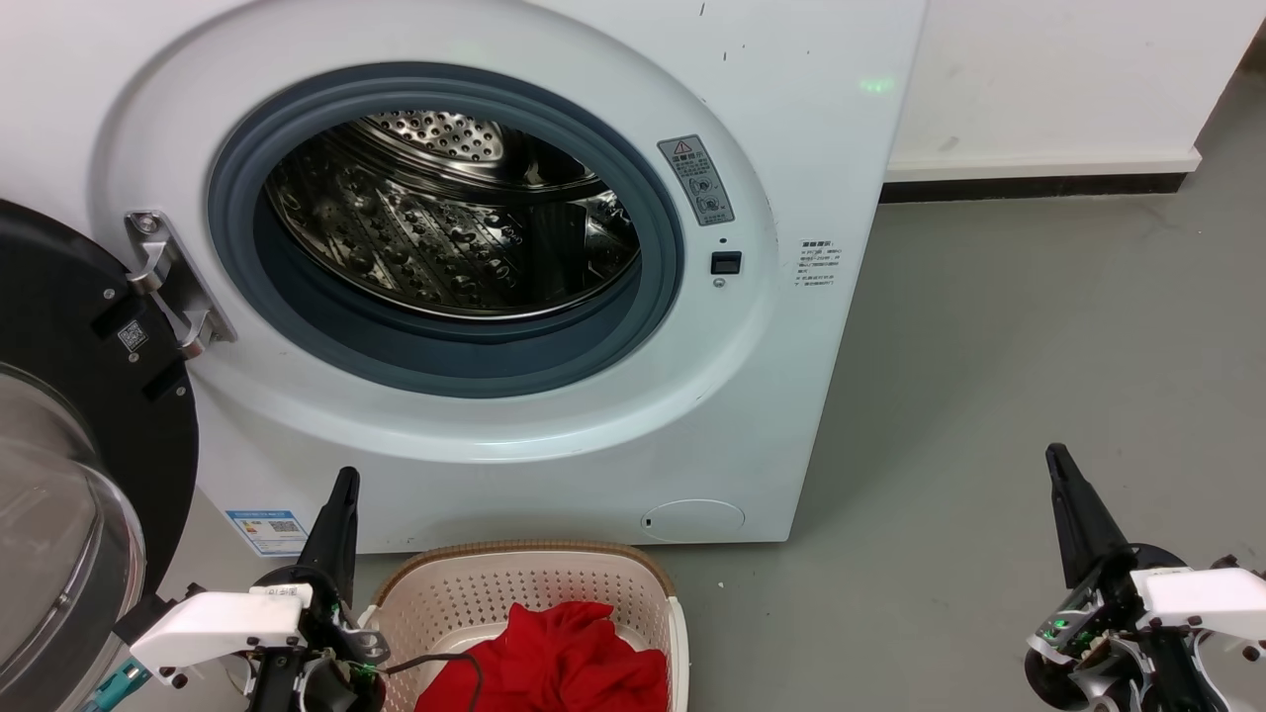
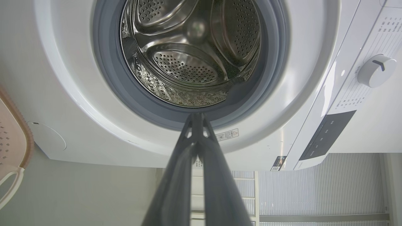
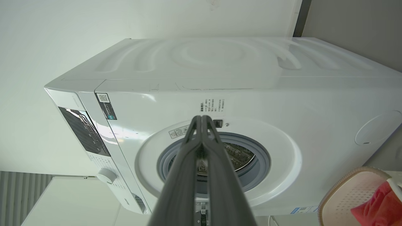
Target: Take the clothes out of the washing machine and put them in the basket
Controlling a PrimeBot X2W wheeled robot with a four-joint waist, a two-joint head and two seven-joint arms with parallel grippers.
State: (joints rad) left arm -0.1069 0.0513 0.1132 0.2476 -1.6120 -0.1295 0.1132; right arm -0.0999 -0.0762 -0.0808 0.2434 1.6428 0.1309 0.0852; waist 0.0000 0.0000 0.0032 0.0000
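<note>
Well, start with the washing machine (image 1: 811, 148): its black-rimmed door (image 1: 69, 445) hangs wide open on your left, and the steel drum (image 1: 445, 227) looks bare in both the head view and the left wrist view, with no red fabric on the perforated wall that shows. The basket (image 1: 465, 593) sits on the floor just in front of the machine, below the porthole, and the clothes (image 1: 564, 653) lie heaped inside it as a bright red bundle.

Your left gripper (image 1: 344, 485) hovers beside the basket's left rim, fingers pressed together on nothing. Your right gripper (image 1: 1060, 465) is well off to the right above the floor, likewise closed and empty.

By my reading, the unloading is finished or very nearly so. The drum's nearest floor is hidden behind the grey rubber ring, so your next move calls for a check there; if anything remains, part the fingers before reaching in.
</note>
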